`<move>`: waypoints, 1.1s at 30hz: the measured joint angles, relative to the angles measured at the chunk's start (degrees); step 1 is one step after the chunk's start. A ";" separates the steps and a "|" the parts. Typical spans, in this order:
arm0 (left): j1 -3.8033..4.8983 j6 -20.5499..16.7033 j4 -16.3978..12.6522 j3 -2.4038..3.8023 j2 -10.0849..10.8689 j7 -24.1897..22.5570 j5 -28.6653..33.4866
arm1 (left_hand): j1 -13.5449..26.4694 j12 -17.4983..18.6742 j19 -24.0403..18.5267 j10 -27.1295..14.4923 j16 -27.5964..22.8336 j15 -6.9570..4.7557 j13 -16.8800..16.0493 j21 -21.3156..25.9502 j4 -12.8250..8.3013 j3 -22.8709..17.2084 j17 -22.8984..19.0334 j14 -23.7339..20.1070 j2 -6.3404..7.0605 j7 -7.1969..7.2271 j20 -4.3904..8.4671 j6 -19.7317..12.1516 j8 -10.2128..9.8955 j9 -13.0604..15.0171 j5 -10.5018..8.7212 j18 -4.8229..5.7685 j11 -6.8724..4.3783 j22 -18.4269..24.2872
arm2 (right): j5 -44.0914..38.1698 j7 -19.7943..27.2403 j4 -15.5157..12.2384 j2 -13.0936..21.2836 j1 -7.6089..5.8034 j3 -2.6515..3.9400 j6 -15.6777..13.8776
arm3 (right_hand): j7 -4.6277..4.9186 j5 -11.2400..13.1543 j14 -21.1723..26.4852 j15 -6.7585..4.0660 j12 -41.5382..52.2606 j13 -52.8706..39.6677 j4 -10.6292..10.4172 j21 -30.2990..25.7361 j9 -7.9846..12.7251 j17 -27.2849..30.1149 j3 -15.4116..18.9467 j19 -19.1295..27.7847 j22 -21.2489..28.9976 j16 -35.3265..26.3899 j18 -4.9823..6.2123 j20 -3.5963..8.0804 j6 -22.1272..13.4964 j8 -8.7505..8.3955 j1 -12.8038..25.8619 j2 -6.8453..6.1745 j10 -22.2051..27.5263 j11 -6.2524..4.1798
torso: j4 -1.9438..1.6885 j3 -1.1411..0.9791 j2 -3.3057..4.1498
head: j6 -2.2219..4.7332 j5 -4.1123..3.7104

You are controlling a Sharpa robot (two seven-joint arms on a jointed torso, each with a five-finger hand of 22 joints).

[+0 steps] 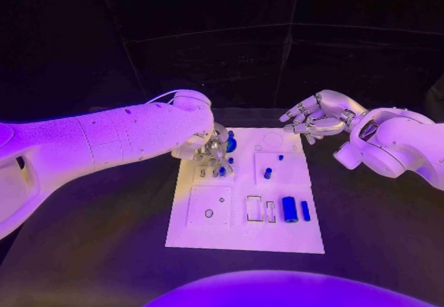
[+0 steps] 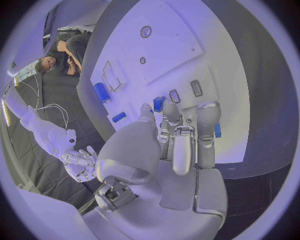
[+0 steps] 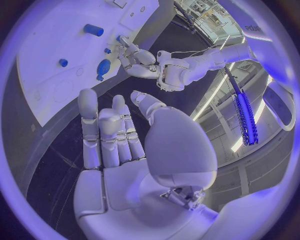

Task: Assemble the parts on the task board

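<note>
The white task board [image 1: 286, 236] lies in the middle of the black table. My left hand [image 1: 212, 148] hovers over its far left part, fingers pointing down. A small blue part [image 2: 159, 103] sits between its open thumb and a finger, in a block on the board [image 2: 187, 55]. Another blue piece [image 2: 217, 130] shows beside an outer finger. A rounded blue part [image 1: 230, 145] lies just right of that hand. My right hand [image 1: 315, 117] floats above the board's far right corner, fingers apart and holding nothing [image 3: 106, 135].
A thick blue cylinder [image 1: 288, 209] and a slim blue piece [image 1: 305, 211] lie at the board's near right. Two small blue parts [image 1: 267, 172] [image 1: 280, 157] sit mid-board. Rectangular slots [image 1: 255, 208] and a square plate with a hole [image 1: 209, 211] are near the front.
</note>
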State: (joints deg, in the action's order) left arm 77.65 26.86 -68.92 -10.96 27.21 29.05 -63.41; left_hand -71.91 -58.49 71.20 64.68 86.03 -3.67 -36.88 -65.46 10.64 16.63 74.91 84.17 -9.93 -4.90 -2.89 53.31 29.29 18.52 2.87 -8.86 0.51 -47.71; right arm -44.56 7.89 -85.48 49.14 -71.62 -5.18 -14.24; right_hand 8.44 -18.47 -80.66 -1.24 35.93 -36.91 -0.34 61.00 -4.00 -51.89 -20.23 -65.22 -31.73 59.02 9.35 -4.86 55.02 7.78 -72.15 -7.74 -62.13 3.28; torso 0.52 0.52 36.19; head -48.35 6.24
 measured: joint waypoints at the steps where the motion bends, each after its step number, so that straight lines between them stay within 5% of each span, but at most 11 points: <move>1: 0.00 0.00 0.00 0.00 0.00 0.00 0.00 | -0.65 0.00 0.00 0.00 0.00 0.00 0.00 0.00 -0.32 -0.51 0.00 0.00 -0.23 0.00 0.00 0.00 0.00 0.04 0.00 0.00 0.00 -0.03 | 0.00 0.00 0.01 -0.01 0.00 0.00 0.00 | 0.00 -0.04 0.00 0.00 0.00 0.01 -0.09 0.00 0.00 0.00 -0.09 -0.11 0.00 0.00 0.00 0.11 0.00 0.00 0.00 0.00 0.00 0.00 | 0.00 0.00 0.00 | -0.01 0.00; 9: 0.03 -0.61 -0.29 0.05 0.44 -0.43 0.07 | -8.70 0.60 0.22 -0.59 0.00 -0.22 -0.24 0.00 -6.20 -7.51 0.00 -0.22 -3.04 1.06 0.22 -0.19 0.50 0.65 -0.23 0.00 -0.61 -1.05 | -0.01 -0.13 0.26 -0.23 0.00 0.00 0.15 | 0.00 -0.04 0.00 0.00 0.00 0.01 -0.13 0.00 0.00 0.00 -0.13 -0.19 0.00 0.00 0.00 0.19 0.00 0.00 0.00 0.00 0.00 0.00 | 0.00 -0.01 -0.03 | -0.14 0.10; 17: -0.18 -3.90 -1.78 -0.01 2.19 -1.57 1.45 | -11.01 1.82 0.26 -0.76 0.00 -0.36 0.34 -0.44 -4.45 -9.25 0.00 -0.09 -3.25 1.43 0.68 -1.05 2.50 0.77 -0.26 0.00 -0.83 -1.53 | -0.05 -0.24 0.93 -0.71 0.00 -0.01 0.38 | 0.20 -0.05 0.00 0.00 0.00 0.36 -0.71 -0.33 0.00 0.00 0.12 -0.41 0.18 -0.32 0.00 -0.04 -0.20 0.36 0.00 0.00 0.00 0.00 | -0.04 -0.02 -0.08 | -0.15 0.31; 19: -0.25 -5.49 -2.66 -0.01 2.88 -1.80 2.35 | -10.86 1.82 0.26 -0.55 0.00 -0.36 0.35 -0.49 -3.54 -10.17 0.00 -0.09 -3.05 1.23 0.68 -1.25 2.96 0.83 -0.26 0.92 -0.65 -1.96 | -0.05 -0.24 1.20 -0.82 0.01 -0.01 0.42 | 0.20 -0.30 0.00 0.00 0.00 0.45 -0.70 -0.33 0.00 0.01 0.12 -0.41 0.24 -0.33 0.00 -0.04 -0.20 0.36 0.00 0.00 0.00 0.00 | -0.12 -0.02 -0.10 | -0.10 0.36; 22: -0.36 -8.27 -4.15 -0.01 4.18 -1.93 3.77 | -8.12 1.82 0.49 0.78 0.00 -0.37 0.11 -1.14 -1.78 -12.76 0.00 -0.11 -0.69 1.41 0.90 -1.44 3.83 3.01 -0.18 0.91 -1.14 -2.77 | -0.06 -0.24 1.50 -0.91 0.01 -0.01 0.47 | 0.20 -0.32 0.00 0.00 0.00 0.51 -0.85 -0.33 0.00 0.01 0.27 -0.41 0.30 -0.32 0.00 -0.04 -0.20 0.36 0.11 -0.11 0.00 0.00 | -0.30 -0.02 -0.16 | -0.09 0.46; 23: -0.41 -9.20 -4.67 -0.01 4.64 -1.93 4.20 | -5.88 1.82 0.52 0.86 0.00 -0.55 -0.09 -1.39 -3.81 -17.45 0.00 -0.29 0.75 1.22 0.94 -1.64 4.02 3.27 -0.17 0.91 -1.23 -3.13 | -0.06 -0.24 1.57 -0.92 0.01 -0.01 0.48 | 0.20 -0.32 0.00 0.00 0.00 0.55 -0.85 -0.33 0.00 0.01 0.27 -0.41 0.30 -0.32 0.00 -0.04 -0.20 0.36 0.24 -0.24 0.00 0.00 | -0.37 -0.02 -0.19 | -0.09 0.47; 28: -0.66 -14.15 -7.49 -0.05 7.03 -1.77 6.10 | 1.11 1.19 0.93 1.69 0.23 -0.55 -1.01 -2.04 -5.76 -30.83 0.00 -0.30 5.54 1.33 0.94 -1.94 5.52 4.34 -0.17 0.91 -1.03 -4.41 | -0.06 -0.21 1.84 -0.90 0.01 -0.02 0.50 | 0.20 -0.32 0.00 0.00 0.00 0.68 -1.18 -0.57 0.00 0.01 0.28 -0.41 0.40 -0.32 0.00 -0.04 -0.20 0.36 0.24 -0.24 0.00 0.00 | -0.76 -0.08 -0.41 | -0.25 0.51; 33: -1.17 -19.04 -9.95 -0.10 9.21 -1.53 7.38 | 4.48 0.60 1.18 2.33 0.23 -0.54 -1.67 -2.44 -6.13 -38.53 0.00 -0.30 8.34 1.33 1.18 -1.94 6.73 5.11 -0.18 0.91 -1.23 -5.19 | -0.06 -0.19 2.08 -0.84 0.01 -0.02 0.51 | 0.20 -0.32 0.00 0.00 0.00 0.76 -1.19 -0.57 0.00 0.01 0.28 -0.41 0.47 -0.32 0.00 -0.04 -0.20 0.36 0.41 -0.06 0.00 0.00 | -1.19 -0.21 -0.61 | -0.46 0.50</move>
State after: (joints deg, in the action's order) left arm 76.49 7.82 -78.87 -11.06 36.41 27.52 -56.03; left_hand -67.43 -57.88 72.39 67.01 86.26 -4.21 -38.55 -67.90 4.51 -21.90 74.91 83.87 -1.59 -3.57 -1.71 51.37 36.02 23.63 2.69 -7.96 -0.71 -52.90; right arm -44.62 7.69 -83.40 48.31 -71.61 -5.19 -13.73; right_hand 8.64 -18.79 -80.66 -1.24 35.93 -36.15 -1.54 60.43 -4.00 -51.88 -19.95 -65.63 -31.26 58.69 9.35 -4.90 54.82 8.14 -71.74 -7.81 -62.13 3.27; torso -0.66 0.30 35.58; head -48.81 6.74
